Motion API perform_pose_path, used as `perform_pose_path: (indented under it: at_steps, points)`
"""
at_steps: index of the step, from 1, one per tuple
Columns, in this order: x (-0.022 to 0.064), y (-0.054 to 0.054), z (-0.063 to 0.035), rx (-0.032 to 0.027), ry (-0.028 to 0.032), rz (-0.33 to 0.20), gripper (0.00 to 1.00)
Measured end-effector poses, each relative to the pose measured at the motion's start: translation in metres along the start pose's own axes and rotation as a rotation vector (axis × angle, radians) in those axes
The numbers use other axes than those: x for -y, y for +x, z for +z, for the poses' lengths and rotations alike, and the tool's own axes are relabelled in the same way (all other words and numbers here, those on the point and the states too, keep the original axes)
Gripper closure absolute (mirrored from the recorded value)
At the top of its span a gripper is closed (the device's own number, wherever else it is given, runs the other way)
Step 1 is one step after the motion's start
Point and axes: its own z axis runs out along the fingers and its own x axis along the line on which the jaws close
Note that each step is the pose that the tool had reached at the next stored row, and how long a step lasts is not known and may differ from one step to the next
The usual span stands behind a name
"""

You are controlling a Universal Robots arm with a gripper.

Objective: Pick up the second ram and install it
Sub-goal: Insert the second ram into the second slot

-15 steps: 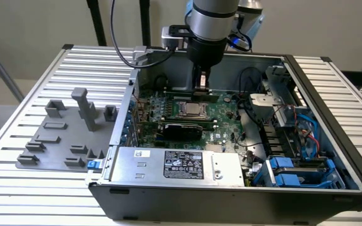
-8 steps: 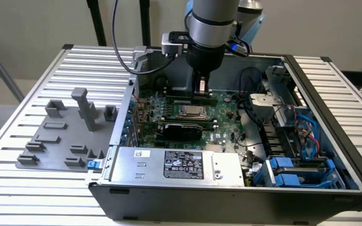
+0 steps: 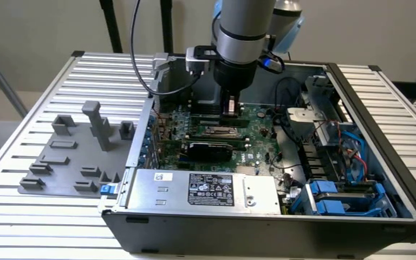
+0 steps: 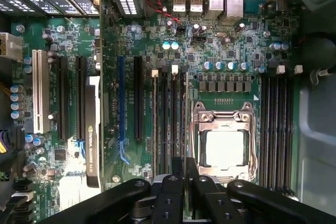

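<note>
My gripper [image 3: 229, 110] hangs inside the open computer case, low over the large green motherboard [image 3: 255, 142]. In the wrist view its two black fingers [image 4: 176, 182] stand close together, shut on a thin dark edge that I take for the second ram [image 4: 185, 162]; much of the stick reaches out past the fingers. The gripper [image 4: 185, 170] sits directly over the bank of black memory slots [image 4: 173, 119] beside the silver CPU socket [image 4: 224, 148]. The outermost slot [image 4: 155, 124] of that bank shows a pale strip along its length. A second bank of slots [image 4: 277, 129] lies on the socket's other side.
A graphics card [image 4: 93, 129] stands in the expansion slots. The power supply [image 3: 204, 189] and blue drive cages [image 3: 338, 197] fill the case's near side. A grey holder plate [image 3: 71, 157] with upright blocks lies at the exterior view's left. Cables [image 3: 294, 116] run near the socket.
</note>
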Motion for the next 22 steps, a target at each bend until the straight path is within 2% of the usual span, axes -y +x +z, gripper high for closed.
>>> perform_pose_path:
  at_steps: [12,15,22]
  points:
    - [0.0006,0.002,0.0229,-0.0002,0.0,-0.001,0.87]
    - [0.0007,0.002,0.0281,-0.0019,0.0,-0.001,0.87]
    - [0.0007,0.002,0.0303,-0.0062,0.0001,-0.002,0.87]
